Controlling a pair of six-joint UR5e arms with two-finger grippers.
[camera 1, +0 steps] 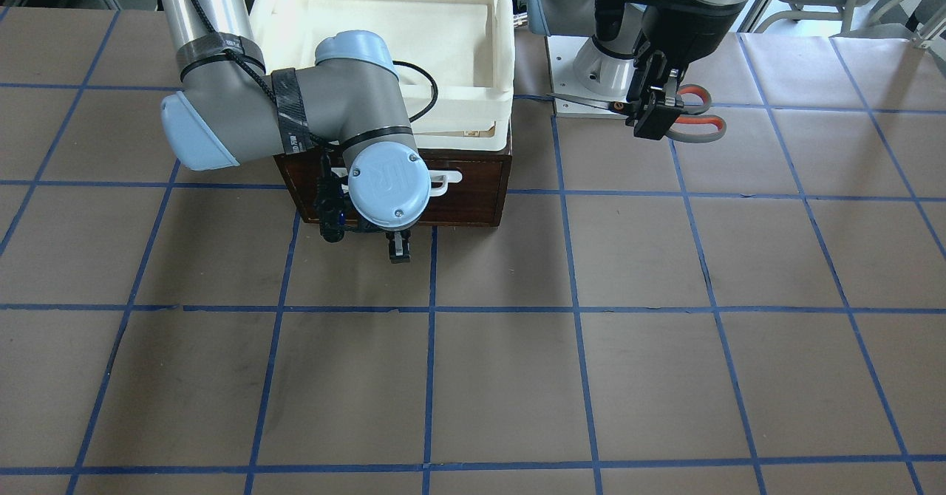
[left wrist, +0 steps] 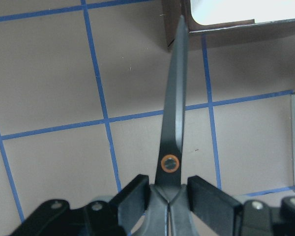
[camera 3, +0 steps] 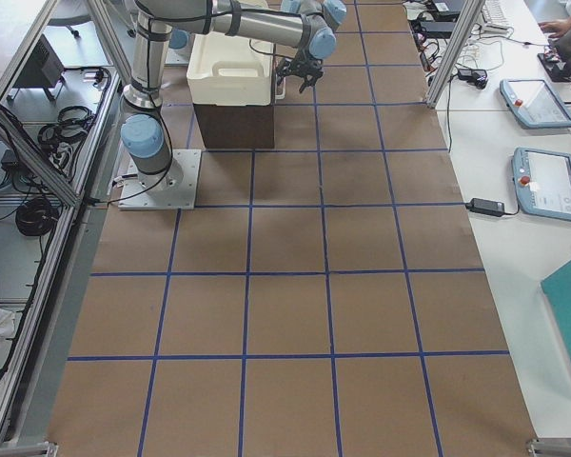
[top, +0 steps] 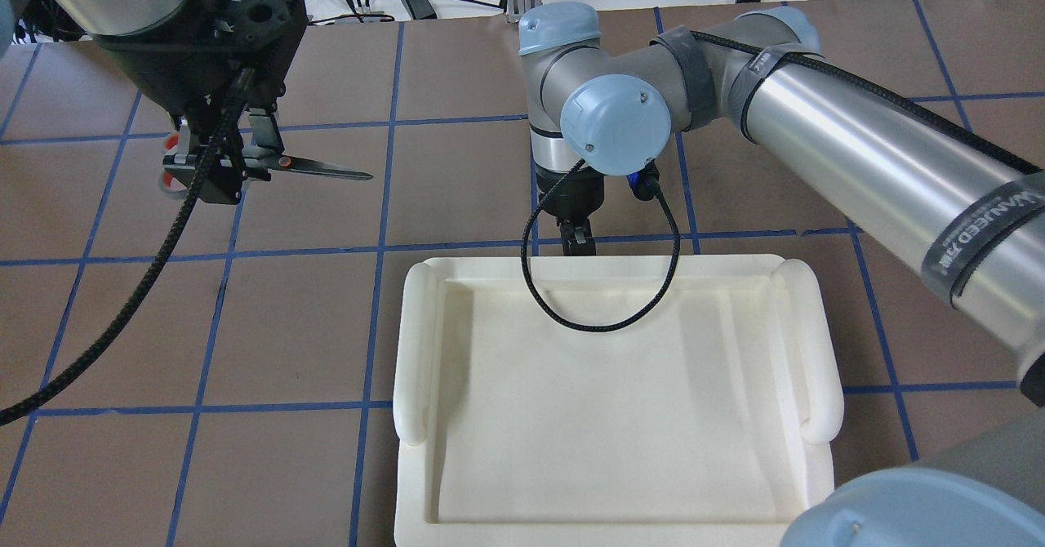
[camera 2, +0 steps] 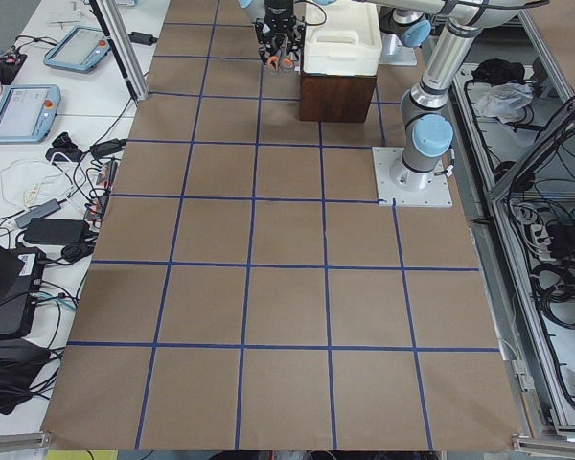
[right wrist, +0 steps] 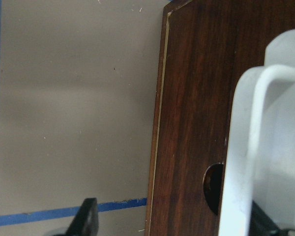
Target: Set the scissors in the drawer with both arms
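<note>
I count one scissors (left wrist: 173, 123), clenched near the pivot in my left fingers (left wrist: 206, 194), aloft over the worktop (camera 1: 517, 377); one drawer (camera 1: 473, 196), closed beneath one cream tray (top: 412, 351); right fingers (right wrist: 88, 219) released, spread at its white handle (camera 1: 447, 179).

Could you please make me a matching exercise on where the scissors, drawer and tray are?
1. small scissors with dark metal blades and grey handles
2. dark brown wooden drawer with white bar handle
3. cream-white plastic tray

A. directly above the drawer
B. clamped by the left gripper
C. beneath the tray, right gripper at its handle

Pairs: 1-B, 2-C, 3-A.
</note>
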